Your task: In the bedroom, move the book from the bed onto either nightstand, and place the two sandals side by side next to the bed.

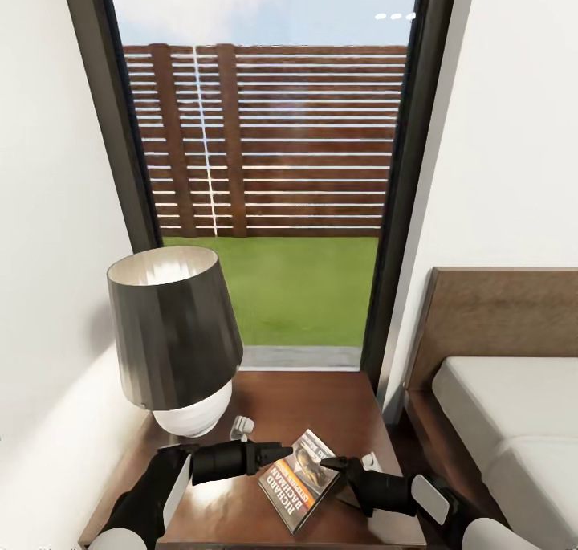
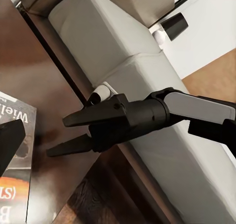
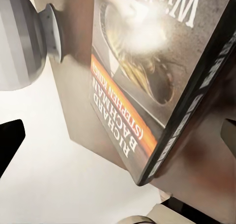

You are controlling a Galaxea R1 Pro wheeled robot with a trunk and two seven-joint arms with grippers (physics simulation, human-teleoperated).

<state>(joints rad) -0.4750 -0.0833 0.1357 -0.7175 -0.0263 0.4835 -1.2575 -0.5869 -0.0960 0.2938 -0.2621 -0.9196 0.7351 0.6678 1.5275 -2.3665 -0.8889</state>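
The book (image 1: 300, 478) lies on the nightstand (image 1: 321, 397) between both claws.

Nightstand (image 1: 337, 409) top: lamp (image 1: 175, 337) blocks the 10 o'clock corner, shade overhangs the base, so no pass there. Small white object (image 1: 239, 428) sits just beside the lamp base at its 4 o'clock. Book (image 1: 299, 479) lies flat at 6 o'clock on the top, with the left claw (image 1: 277, 452) at its 10 o'clock edge and the right claw (image 1: 335, 463) at its 2 o'clock edge, jaws parted. Open wood from centre to 12 o'clock, up to the window (image 1: 265, 173). At 3 o'clock a narrow gap, then the bed (image 1: 514, 421) frame and headboard wall it off. White wall (image 1: 48, 213) closes 9 o'clock. Approach from above centre is free.
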